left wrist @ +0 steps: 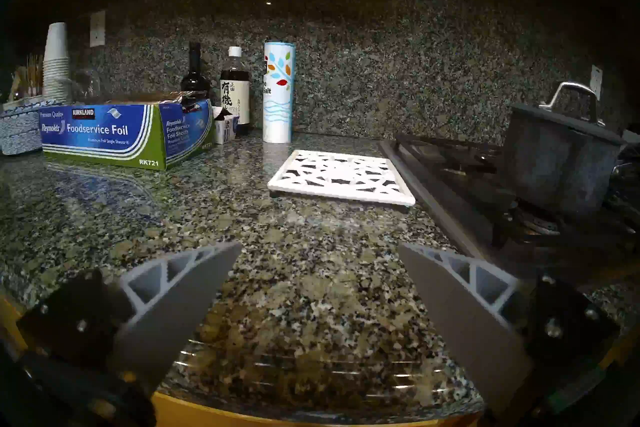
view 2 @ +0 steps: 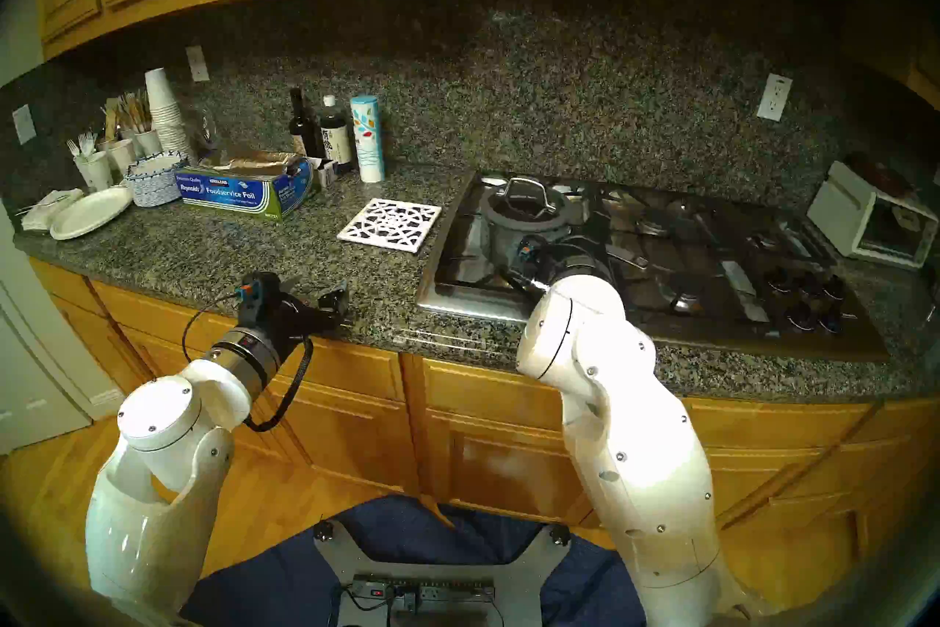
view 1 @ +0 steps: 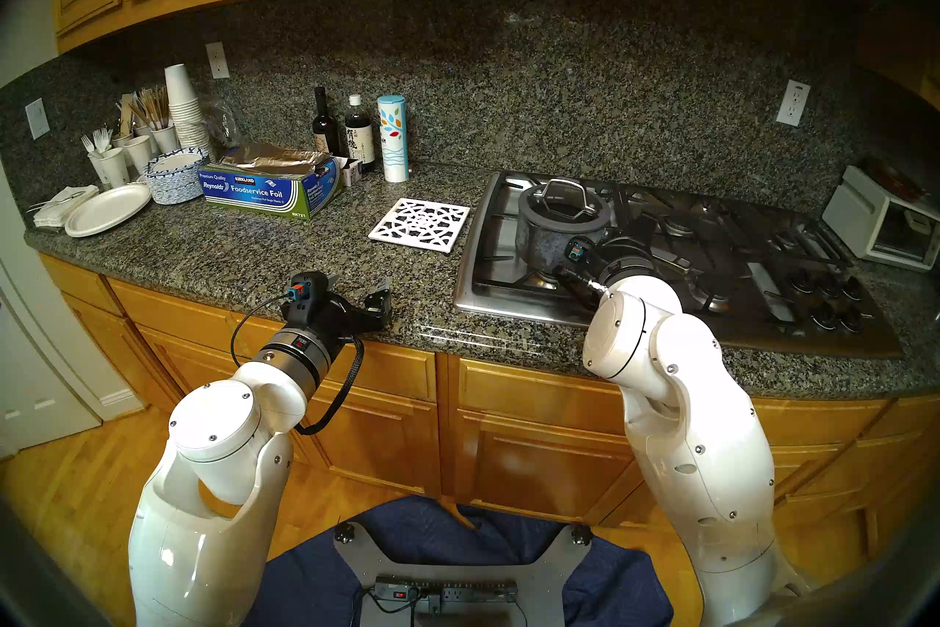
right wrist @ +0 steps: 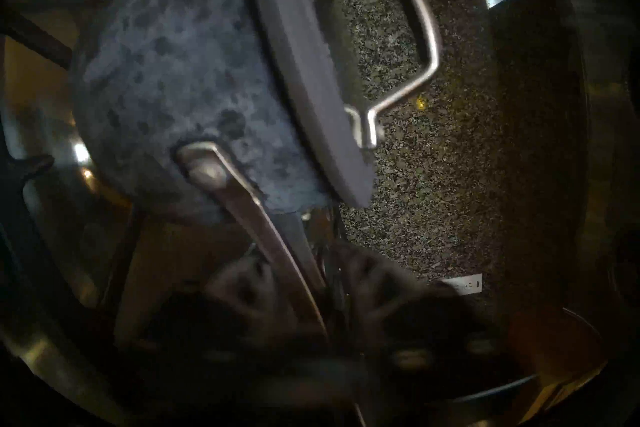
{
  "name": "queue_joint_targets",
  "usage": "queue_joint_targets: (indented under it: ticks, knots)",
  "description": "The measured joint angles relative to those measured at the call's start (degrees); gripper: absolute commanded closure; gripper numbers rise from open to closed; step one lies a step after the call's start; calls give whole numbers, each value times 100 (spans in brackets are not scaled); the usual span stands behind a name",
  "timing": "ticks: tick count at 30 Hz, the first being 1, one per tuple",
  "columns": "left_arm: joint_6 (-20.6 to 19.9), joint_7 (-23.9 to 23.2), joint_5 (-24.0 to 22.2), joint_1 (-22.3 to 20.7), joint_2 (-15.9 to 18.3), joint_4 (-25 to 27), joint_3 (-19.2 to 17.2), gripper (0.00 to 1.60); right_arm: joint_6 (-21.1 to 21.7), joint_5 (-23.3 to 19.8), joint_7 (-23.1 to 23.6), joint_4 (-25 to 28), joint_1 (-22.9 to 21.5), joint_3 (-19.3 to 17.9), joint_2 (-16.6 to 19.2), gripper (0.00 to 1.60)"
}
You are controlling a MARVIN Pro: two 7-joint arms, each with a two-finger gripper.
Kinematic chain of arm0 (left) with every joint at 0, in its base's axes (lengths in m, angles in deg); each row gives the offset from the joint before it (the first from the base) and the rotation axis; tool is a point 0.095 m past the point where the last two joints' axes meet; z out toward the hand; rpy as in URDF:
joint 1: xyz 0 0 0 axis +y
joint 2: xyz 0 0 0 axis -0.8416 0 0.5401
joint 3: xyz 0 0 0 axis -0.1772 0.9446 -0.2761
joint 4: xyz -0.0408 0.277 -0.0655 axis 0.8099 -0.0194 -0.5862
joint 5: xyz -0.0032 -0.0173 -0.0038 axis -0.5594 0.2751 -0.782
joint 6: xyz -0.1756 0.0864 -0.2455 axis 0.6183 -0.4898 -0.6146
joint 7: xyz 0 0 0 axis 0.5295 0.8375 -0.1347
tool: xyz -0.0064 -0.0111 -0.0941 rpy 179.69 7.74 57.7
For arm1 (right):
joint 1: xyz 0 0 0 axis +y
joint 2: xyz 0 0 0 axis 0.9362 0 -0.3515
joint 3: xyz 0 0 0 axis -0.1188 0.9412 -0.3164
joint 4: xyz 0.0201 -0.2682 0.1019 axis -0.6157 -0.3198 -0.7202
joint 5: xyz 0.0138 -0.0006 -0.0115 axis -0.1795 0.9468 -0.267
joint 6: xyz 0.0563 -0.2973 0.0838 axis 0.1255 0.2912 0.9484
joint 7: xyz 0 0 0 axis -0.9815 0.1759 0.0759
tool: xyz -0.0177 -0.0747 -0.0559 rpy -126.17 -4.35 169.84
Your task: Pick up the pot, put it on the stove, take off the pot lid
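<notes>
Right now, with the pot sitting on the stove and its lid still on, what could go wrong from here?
1. The right gripper sits blurred around the pot's long handle; pulling away could drag the pot off the grate.
2. The pot lid must be lifted by its loop handle; a tilted lift may let it slip onto the stove.
3. The white trivet lies beside the stove, and a swinging lid could clip it.
</notes>
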Motion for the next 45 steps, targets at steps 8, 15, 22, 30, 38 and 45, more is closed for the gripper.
queue_joint_targets:
  ticks: [8,15,22,30,38,45]
  knots:
    - [0,-2,5,-3,-16,12,-2,0,172,317,-138,425,51,72,74,0]
    - [1,-3,10,-4,-41,30,-5,0,305,569,-197,767,189,267,151,0]
    - [1,-2,19,-4,-75,56,-8,0,474,888,-257,1000,471,490,246,0]
    - [2,-1,40,-4,-111,86,-11,0,734,1210,-303,1067,963,785,367,0]
    - [3,0,68,-2,-147,109,-14,0,839,1528,-481,1117,1529,1003,508,0]
    - [3,-1,91,-2,-173,113,-17,0,850,1782,-676,1134,1871,947,575,0]
